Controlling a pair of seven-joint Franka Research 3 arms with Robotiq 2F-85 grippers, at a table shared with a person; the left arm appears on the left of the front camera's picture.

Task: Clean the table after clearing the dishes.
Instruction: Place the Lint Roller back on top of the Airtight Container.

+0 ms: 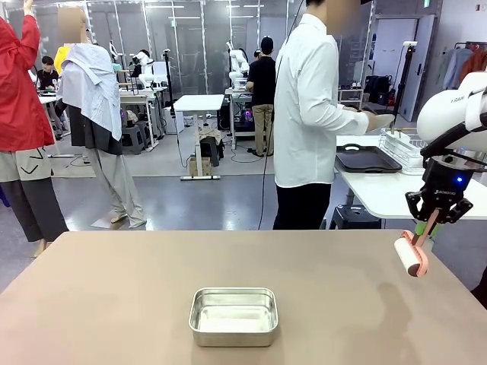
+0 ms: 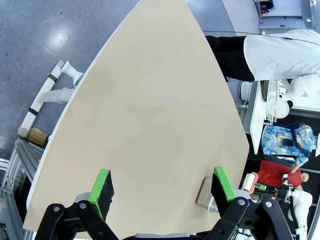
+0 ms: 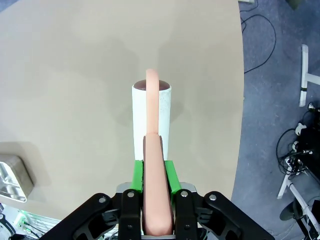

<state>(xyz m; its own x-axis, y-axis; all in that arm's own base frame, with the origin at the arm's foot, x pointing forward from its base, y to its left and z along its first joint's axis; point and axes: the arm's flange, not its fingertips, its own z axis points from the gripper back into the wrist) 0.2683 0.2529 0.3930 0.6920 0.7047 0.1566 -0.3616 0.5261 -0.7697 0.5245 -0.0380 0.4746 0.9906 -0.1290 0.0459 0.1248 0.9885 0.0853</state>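
Right gripper (image 1: pixel 428 222): your jaws clamp the lint roller (image 1: pixel 412 255) above the table (image 1: pixel 114 304).
Left gripper (image 2: pixel 162 192): jaws wide, empty.

The table (image 1: pixel 114 304) has a smooth, matt brown top. The pan (image 1: pixel 233 315) is shiny metal. The roller (image 1: pixel 409 257) has a white roll that looks like paper and a smooth pink plastic handle. The right gripper (image 3: pixel 153 172) is black plastic with 2 green rubbery pads.
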